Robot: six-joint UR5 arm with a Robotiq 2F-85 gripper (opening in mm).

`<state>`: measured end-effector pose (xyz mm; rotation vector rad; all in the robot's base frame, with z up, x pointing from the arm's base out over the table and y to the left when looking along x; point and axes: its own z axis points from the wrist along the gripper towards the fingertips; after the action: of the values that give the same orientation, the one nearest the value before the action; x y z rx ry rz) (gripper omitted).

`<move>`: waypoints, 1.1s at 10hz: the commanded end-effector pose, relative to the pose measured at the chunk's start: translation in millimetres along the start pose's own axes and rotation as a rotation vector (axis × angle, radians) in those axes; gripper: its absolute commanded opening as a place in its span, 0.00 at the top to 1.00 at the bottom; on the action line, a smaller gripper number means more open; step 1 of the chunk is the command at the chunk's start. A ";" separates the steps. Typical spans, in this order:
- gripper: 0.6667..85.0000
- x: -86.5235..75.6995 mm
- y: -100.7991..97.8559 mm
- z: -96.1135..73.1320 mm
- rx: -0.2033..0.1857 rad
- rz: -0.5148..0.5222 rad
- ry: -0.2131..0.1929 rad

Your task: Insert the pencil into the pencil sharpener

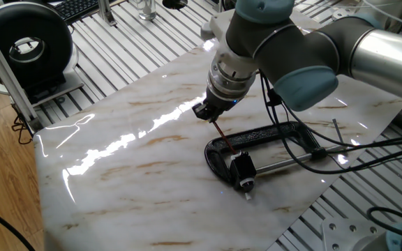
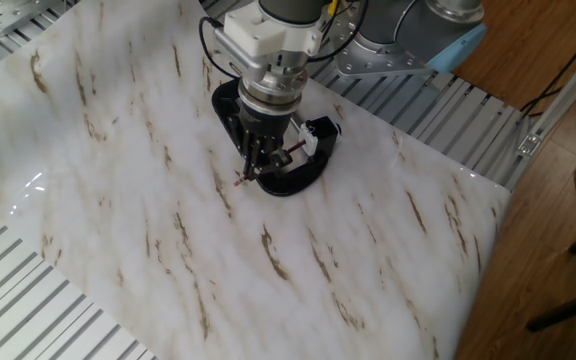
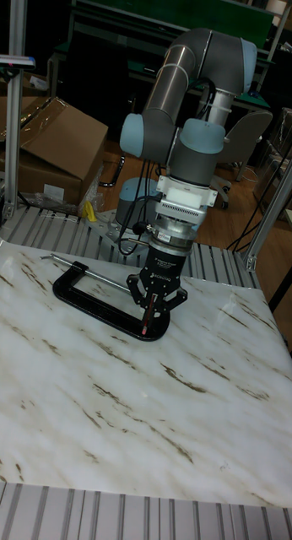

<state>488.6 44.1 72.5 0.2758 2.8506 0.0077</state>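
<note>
End effector (image 1: 208,112) clamped on pencil (image 1: 223,139), angled toward pencil sharpener (image 1: 243,169) in C-clamp (image 1: 278,134). Risks: slanted tip missing hole, pencil slipping or snapping.

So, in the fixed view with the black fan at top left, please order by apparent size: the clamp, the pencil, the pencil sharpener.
1. The clamp, clearly the largest.
2. The pencil sharpener, about as long as the pencil's visible part but much thicker.
3. The pencil, thin; its upper end is behind the pincer, so its full length is hidden.
</note>
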 end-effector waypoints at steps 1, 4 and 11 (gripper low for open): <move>1.00 4.8 1.7 -2.0 -0.020 0.011 0.006; 1.00 10.2 0.4 -4.1 -0.029 0.014 0.015; 1.00 18.6 -1.3 0.8 -0.046 0.026 0.010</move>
<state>473.2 44.0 68.2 0.2857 2.8579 0.0582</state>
